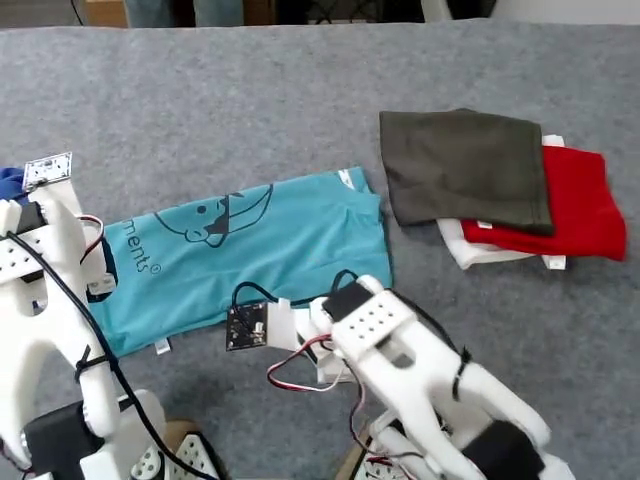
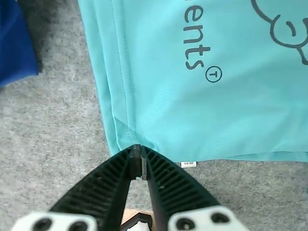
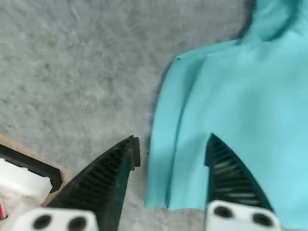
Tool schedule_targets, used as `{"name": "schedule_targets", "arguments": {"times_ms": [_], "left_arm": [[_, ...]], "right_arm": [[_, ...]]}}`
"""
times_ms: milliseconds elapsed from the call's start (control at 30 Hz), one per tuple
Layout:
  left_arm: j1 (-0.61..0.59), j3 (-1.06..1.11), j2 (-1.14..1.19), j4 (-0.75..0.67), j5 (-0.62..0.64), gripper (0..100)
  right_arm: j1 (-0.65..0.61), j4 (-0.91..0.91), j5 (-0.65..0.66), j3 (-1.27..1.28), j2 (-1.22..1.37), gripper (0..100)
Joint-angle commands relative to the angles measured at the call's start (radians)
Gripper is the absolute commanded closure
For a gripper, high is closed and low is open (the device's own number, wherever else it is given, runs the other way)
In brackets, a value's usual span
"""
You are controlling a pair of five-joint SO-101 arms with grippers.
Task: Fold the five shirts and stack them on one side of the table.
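A teal shirt (image 1: pixel 260 240) is spread flat on the grey surface (image 1: pixel 250 100), left of the middle, folded in half lengthwise with its printed side turned up. A small label is seen at its near hem. On the far right side of the surface three folded shirts are stacked: a dark shirt (image 1: pixel 465 165) is laid on top, a red shirt (image 1: pixel 585 205) is under it and pushed out to the right, and a white shirt (image 1: pixel 465 245) is at the bottom, with a strip of it showing at the near edge. A blue shirt (image 1: pixel 10 183) is seen at the left edge of the surface, close beside the teal shirt but apart from it.

The left gripper (image 2: pixel 137 154) is clenched, with its tips met right at the near left corner of the teal shirt (image 2: pixel 192 96); whether cloth is caught between them cannot be told. The right gripper (image 3: pixel 172 144) is held released over the near right corner of the teal shirt (image 3: pixel 240 120), one finger above the bare surface and the other above the cloth.
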Motion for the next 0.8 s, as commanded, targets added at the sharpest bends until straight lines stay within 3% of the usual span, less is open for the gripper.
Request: {"name": "schedule_targets", "arguments": {"times_ms": [0,233,433,500,667,767], "left_arm": [[0.002,0.001,-0.032,-0.003,-0.002,97],[0.001,0.07,-0.032,-0.041,-0.002,97],[0.001,0.079,-0.032,-0.048,-0.002,97],[0.001,0.077,-0.032,-0.048,-0.002,97],[0.005,0.076,-0.032,-0.048,-0.003,97],[0.007,0.077,-0.032,-0.068,-0.032,97]], "right_arm": [[-0.006,-0.068,0.003,-0.001,0.09,75.5],[-0.006,-0.163,0.003,-0.01,0.234,76.1],[-0.005,-0.186,0.002,-0.013,0.242,96.6],[0.003,-0.21,-0.002,-0.012,0.243,97.9],[0.123,-0.241,-0.002,-0.065,0.239,98.5],[0.198,-0.166,0.002,-0.173,0.243,98.5]]}}
